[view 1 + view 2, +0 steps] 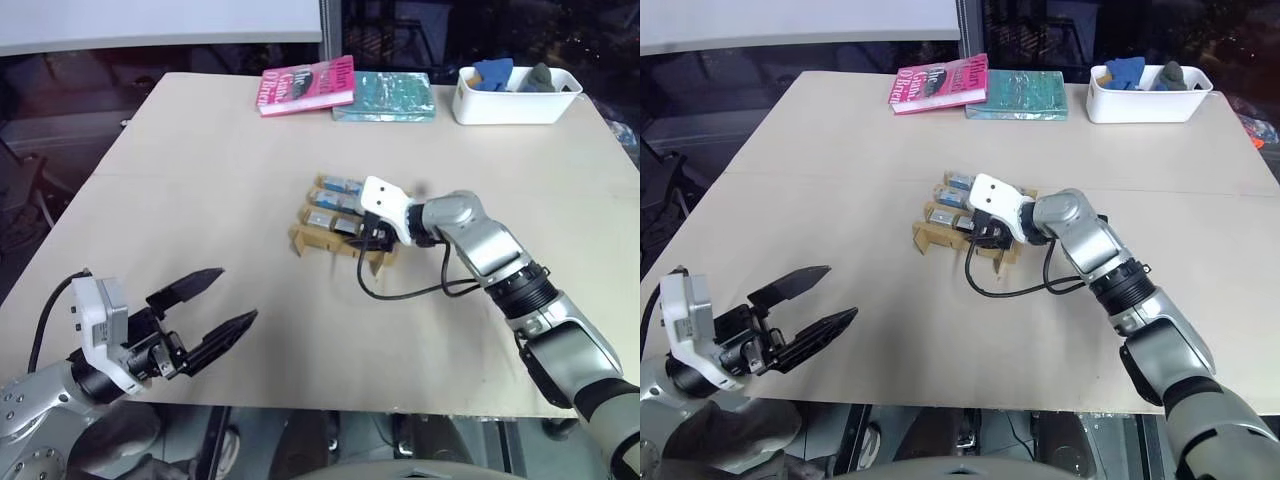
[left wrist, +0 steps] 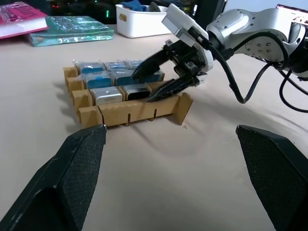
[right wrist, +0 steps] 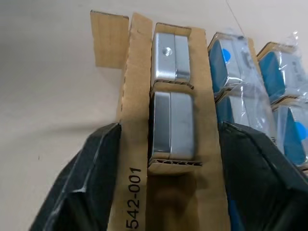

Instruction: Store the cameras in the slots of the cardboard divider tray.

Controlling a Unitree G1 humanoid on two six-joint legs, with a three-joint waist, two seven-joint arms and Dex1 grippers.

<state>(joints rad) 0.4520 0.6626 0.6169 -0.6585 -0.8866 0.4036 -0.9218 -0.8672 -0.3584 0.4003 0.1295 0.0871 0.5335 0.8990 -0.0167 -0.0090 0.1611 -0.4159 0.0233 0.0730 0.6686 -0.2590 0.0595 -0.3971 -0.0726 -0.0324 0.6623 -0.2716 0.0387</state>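
Tan cardboard divider tray (image 1: 335,240) is seen at frame centre on the beige table (image 1: 200,180), its long axis running from upper left to lower right. Silver-grey cameras (image 3: 173,125) are set upright in the near slots; bagged bluish ones (image 2: 94,68) fill the far slots. The right gripper (image 2: 156,82) is held over the tray's near right corner, fingers parted, nothing grasped. The left gripper (image 1: 215,305) is spread wide at lower left, empty. The tray's right part is hidden by the right gripper.
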